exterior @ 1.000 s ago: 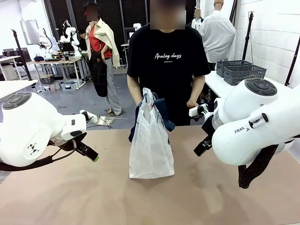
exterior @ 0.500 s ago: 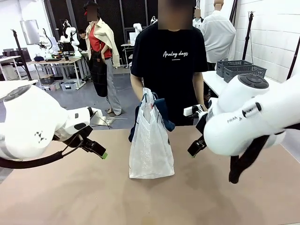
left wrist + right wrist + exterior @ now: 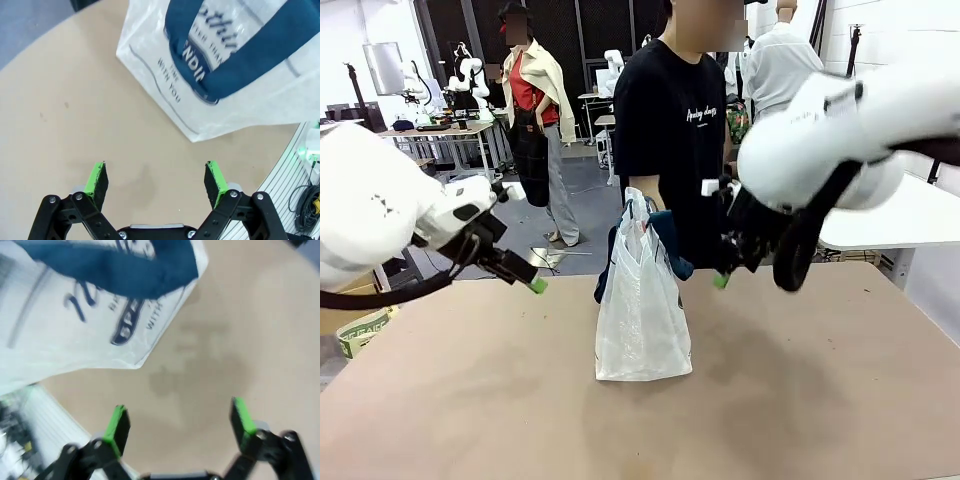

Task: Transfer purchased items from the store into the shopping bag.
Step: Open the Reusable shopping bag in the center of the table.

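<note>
The shopping bag (image 3: 176, 75) reads "WITH YOU"; the person's T-shirt (image 3: 670, 140) reads "Analog days".

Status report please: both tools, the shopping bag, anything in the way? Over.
Left tool open, empty. Right tool open, empty. Shopping bag upright mid-table, between them. Person close behind bag, mind the reach.

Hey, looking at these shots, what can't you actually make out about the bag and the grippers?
- Contents of the shopping bag: front view, its cloudy walls hide them.
- The bag's lettering: left wrist view, the blue strap and the top edge cut it off; right wrist view, motion blur.
- The right gripper: front view, motion-blurred, mostly behind its own arm.
</note>
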You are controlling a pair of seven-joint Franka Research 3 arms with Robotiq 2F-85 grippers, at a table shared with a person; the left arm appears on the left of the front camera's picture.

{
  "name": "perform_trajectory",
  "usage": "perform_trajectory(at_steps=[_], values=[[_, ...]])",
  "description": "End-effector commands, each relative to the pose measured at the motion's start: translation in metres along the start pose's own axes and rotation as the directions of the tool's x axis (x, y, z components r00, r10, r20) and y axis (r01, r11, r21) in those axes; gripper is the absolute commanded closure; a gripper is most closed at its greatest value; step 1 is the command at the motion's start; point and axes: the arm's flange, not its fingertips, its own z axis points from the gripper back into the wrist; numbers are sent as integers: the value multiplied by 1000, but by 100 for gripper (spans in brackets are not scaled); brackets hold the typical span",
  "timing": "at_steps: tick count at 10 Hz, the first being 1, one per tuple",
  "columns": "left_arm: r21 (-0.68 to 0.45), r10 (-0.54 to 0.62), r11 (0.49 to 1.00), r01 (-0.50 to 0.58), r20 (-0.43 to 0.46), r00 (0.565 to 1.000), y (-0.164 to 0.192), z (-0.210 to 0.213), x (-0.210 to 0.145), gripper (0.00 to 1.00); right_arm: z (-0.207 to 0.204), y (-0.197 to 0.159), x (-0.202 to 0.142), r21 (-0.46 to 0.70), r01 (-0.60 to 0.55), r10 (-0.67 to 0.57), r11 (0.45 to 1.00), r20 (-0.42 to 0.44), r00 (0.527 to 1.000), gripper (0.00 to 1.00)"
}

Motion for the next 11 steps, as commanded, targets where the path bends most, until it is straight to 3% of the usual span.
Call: perform_trajectory(at_steps=[1,4,5,6,9,11], values=[[-58,-37,998,39,39,999,19,-3,22,0,5,-20,37,56,-20,22,998,-42,999,0],[-89,-96,991,102,77,992,26,2,57,0,29,-31,70,32,-49,48,998,35,998,0],[-109,-95,988,106,103,990,23,6,58,0,31,-28,66,22,-65,63,998,73,995,0],[-72,-68,995,73,63,996,15,9,51,0,28,-26,63,20,-20,20,1000,-1,1000,0],[-69,-82,994,87,68,994,16,7,59,0,33,-26,70,10,-33,33,999,17,999,0],[-22,-126,992,128,68,990,-5,35,85,0,51,-7,91,-1,20,-20,1000,-42,999,0]])
